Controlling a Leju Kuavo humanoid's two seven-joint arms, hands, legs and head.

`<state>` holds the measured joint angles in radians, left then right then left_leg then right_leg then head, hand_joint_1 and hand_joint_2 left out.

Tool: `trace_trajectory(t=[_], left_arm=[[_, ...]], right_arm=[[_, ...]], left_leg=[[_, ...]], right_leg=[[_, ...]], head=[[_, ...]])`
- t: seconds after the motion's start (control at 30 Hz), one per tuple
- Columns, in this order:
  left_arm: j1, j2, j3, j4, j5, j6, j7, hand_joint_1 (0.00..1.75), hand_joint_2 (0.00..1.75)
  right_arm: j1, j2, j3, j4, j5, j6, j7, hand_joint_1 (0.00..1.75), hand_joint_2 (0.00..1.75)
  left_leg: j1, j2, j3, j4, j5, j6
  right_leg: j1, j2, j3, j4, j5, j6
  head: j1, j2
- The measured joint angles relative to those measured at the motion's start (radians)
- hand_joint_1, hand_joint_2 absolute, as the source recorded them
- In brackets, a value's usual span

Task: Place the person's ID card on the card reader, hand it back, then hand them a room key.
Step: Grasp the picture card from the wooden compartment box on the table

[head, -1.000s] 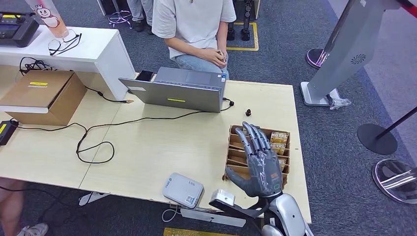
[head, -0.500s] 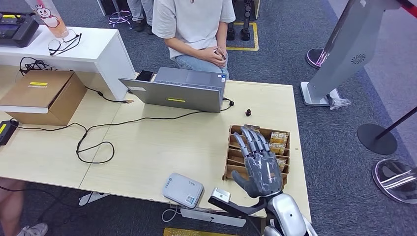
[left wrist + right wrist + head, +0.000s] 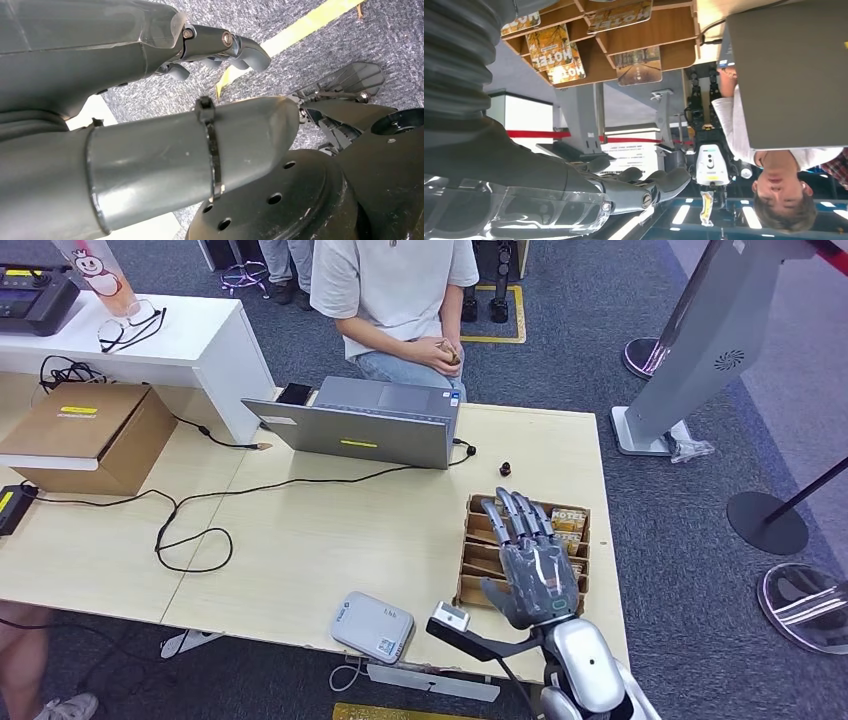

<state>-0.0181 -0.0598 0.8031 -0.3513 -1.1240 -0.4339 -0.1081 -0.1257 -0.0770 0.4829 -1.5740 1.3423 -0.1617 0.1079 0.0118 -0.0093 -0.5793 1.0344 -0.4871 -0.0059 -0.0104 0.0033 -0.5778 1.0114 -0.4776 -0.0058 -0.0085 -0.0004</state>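
Laptop point(image 3: 365, 425) beyond card reader point(image 3: 373, 626)

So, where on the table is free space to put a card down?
Bare wood lies between the laptop, the black cable, the card reader and the key-card rack. The right side is crowded: the right hand hangs over the rack.

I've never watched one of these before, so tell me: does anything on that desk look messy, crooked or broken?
Nothing looks broken or spilled. The one untidy thing is a black cable looping loosely across the desk from the laptop. The card reader sits at the near edge, slightly turned. The right robot hand hovers empty, fingers spread, over the wooden key card box.
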Motion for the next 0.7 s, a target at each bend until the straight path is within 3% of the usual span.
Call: trace_trajectory(t=[0.7], left_arm=[[0.017,-0.014,0.048,-0.023,-0.027,-0.024,-0.001,0.0,0.0]], right_arm=[[-0.006,-0.015,0.0,-0.011,0.076,0.115,0.092,0.0,1.75]], left_leg=[[0.0,0.0,0.0,0.0,0.0,0.0]], right_leg=[[0.0,0.0,0.0,0.0,0.0,0.0]], head=[[0.0,0.0]])
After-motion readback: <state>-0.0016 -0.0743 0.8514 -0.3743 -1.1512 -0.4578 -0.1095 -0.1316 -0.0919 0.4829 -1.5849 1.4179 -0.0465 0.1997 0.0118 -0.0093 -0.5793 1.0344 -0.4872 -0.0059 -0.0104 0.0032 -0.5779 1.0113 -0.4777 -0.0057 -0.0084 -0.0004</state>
